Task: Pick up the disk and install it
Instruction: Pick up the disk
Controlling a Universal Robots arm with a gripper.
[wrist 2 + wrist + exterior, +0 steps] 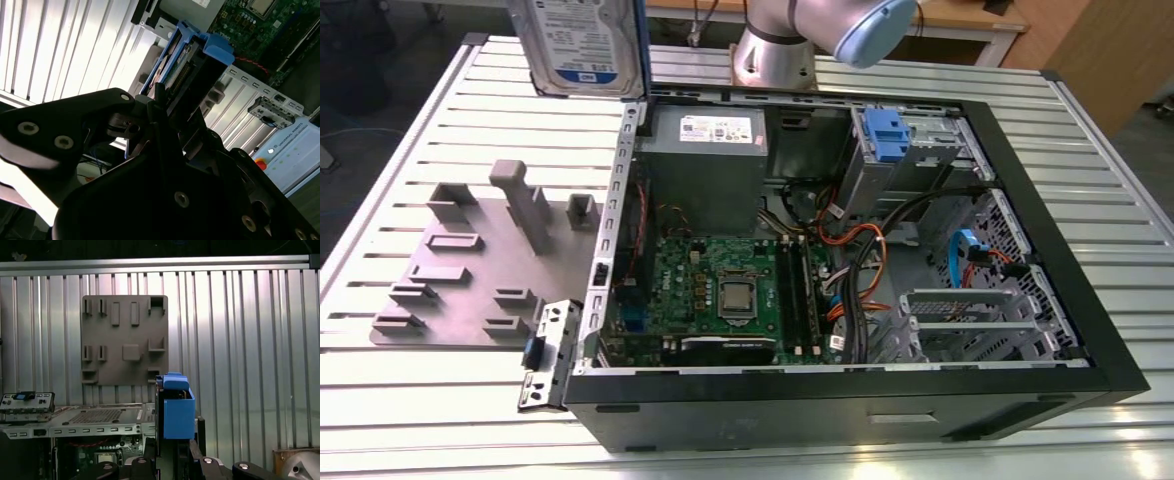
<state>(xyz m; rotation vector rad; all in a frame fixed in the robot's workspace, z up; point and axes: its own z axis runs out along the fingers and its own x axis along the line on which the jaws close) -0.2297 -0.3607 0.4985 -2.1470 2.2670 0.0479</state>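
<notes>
The disk [587, 45], a silver drive with a white-and-blue label and a blue carrier along its edge, hangs upright in the air at the top of the exterior view, above the table's far side and left of the open computer case [1067, 250]. In the second wrist view the disk [182, 67] juts out from between the black fingers [155, 107], connector end showing. My gripper [175, 450] is shut on the disk, whose blue carrier end [176, 410] stands up in the first wrist view.
A grey fixture plate [480, 270] with upright pegs lies on the slatted table left of the case. Inside the case are a motherboard [720, 290], cables and a drive bay holding another blue carrier [887, 135]. The arm's base [781, 55] stands behind the case.
</notes>
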